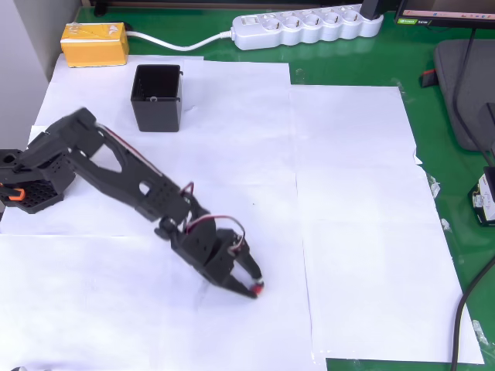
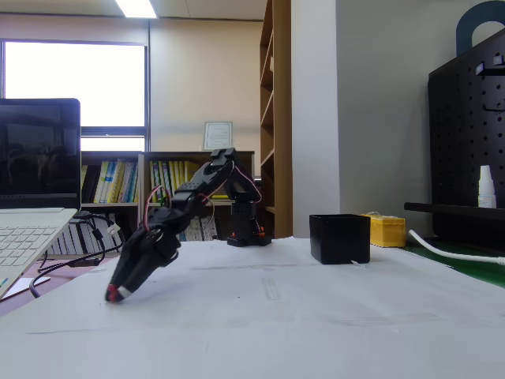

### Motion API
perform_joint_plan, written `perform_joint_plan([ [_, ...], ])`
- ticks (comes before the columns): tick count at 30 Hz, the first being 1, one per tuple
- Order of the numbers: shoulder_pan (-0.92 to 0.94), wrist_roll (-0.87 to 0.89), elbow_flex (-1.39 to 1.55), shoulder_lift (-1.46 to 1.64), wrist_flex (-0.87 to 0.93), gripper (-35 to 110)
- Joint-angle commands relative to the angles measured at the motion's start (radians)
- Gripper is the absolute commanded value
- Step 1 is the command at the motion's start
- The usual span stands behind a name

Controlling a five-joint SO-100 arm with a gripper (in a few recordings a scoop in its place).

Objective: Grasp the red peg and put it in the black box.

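Observation:
My black gripper [image 1: 254,289] reaches low over the white paper, right of centre in the overhead view. Its jaws are shut on the tiny red peg [image 1: 257,287], which shows as a red dot at the very tip. In the fixed view the gripper [image 2: 115,294] slants down to the left with the red peg [image 2: 113,298] pinched at its end, at or just above the paper. The black box [image 1: 158,97] stands open-topped at the upper left, far from the gripper. In the fixed view the black box [image 2: 339,238] sits right of centre.
A yellow block [image 1: 94,43] lies beyond the box at the top left, and a white power strip [image 1: 305,28] runs along the far edge. White paper sheets [image 1: 356,232] cover the green mat. A laptop [image 2: 31,229] stands at the left of the fixed view.

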Motion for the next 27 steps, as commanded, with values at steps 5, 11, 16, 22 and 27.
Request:
perform_joint_plan([
  [5,-0.017,0.063,0.043,-0.459,0.393,0],
  [11,-0.083,0.089,-0.155,-0.781,0.589,0],
  [16,-0.206,0.129,-0.23,-1.005,0.796,0],
  [22,-0.442,0.224,-0.206,-1.157,1.025,0],
  [27,-0.661,0.273,-0.196,-1.206,1.106,0],
])
